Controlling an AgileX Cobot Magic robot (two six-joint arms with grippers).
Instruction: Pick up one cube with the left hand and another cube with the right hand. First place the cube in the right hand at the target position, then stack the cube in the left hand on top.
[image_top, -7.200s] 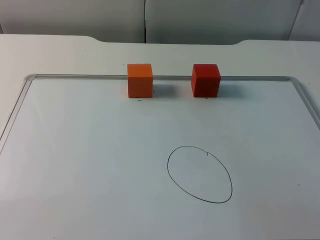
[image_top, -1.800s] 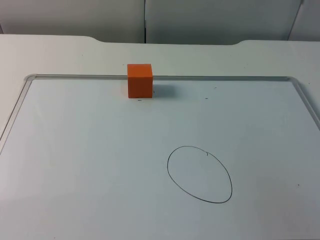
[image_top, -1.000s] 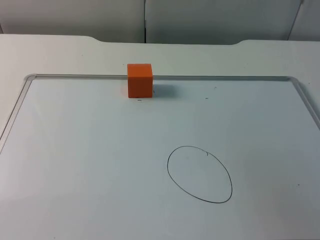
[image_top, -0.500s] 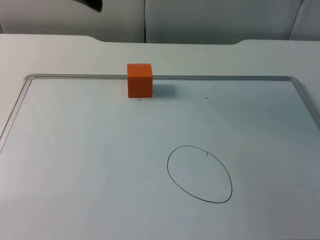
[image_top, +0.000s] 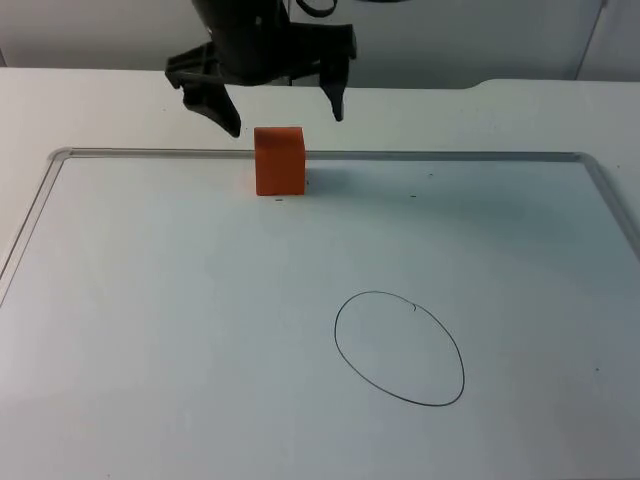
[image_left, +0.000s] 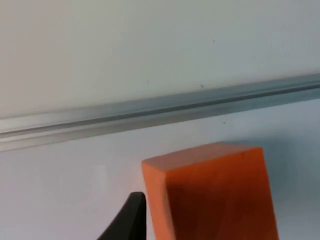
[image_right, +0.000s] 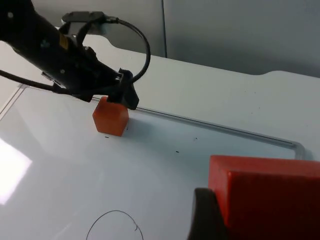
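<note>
The left gripper (image_top: 282, 112), jaws spread wide apart, hangs over the orange cube (image_top: 279, 160) standing in the upper middle of the top view, against the far metal rail (image_top: 450, 155) of the whiteboard (image_top: 180, 330). The red cube (image_right: 267, 192) is clamped in the right gripper (image_right: 235, 220), raised above the table. Both cubes look rigid, light and flat-sided, probably smooth-faced, so the orange one is best pinched squarely on two opposite side faces, at mid-height; the drawn circle (image_top: 399, 348) lies bare in the lower middle of the top view.

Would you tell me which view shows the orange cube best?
The top view: the whole orange cube stands by the board's rail, below the open left gripper. The left wrist view shows it close up but cut off. The right wrist view shows it farther off, partly behind the left gripper.
</note>
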